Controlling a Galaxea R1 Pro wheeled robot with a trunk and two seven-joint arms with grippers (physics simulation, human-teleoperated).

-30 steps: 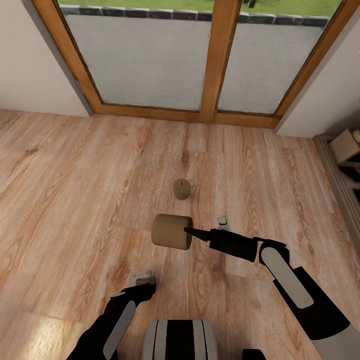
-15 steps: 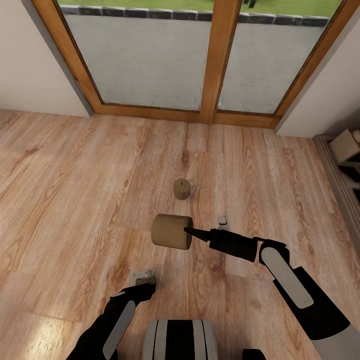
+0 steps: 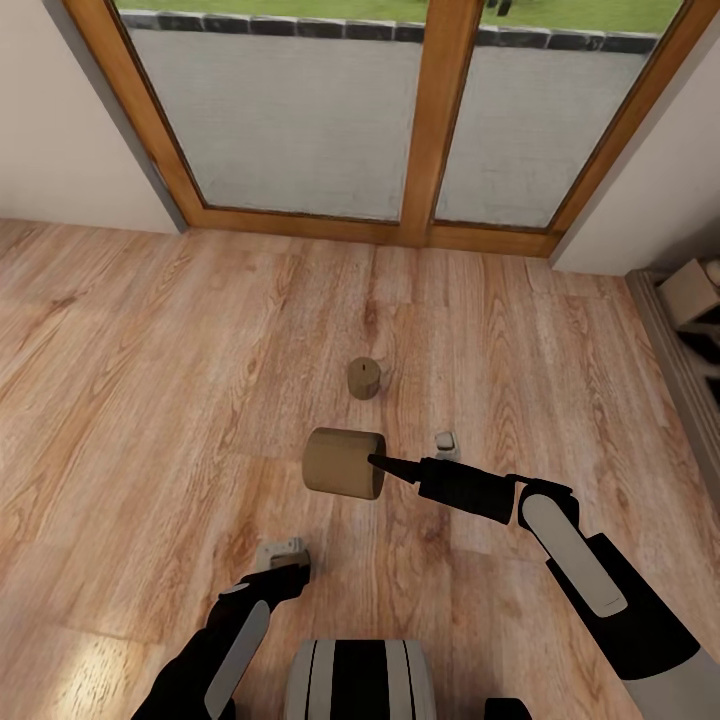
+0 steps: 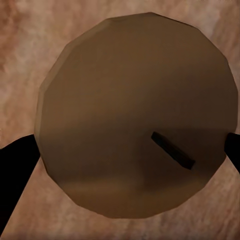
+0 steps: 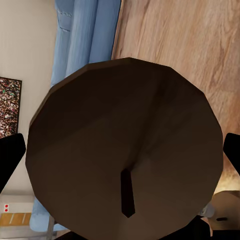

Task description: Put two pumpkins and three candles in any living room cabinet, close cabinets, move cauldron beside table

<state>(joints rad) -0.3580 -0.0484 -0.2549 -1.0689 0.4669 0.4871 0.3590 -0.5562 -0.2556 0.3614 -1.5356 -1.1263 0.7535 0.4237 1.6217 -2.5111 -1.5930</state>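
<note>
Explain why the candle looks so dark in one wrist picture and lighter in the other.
Right wrist view: the held candle faces the camera with its end in shadow, near black. Left wrist view: another candle is unevenly lit, brown, slightly blurred. Head view: soft light, faint shadows.

Matt brownish candle [image 3: 345, 463], grainy wood-plank floor [image 3: 150, 340], glossy wooden door frame [image 3: 437, 120].

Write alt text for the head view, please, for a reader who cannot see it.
The right gripper holds a brownish candle sideways above a wooden floor. Another candle stands upright on the floor beyond it, before a wood-framed glass door.
</note>
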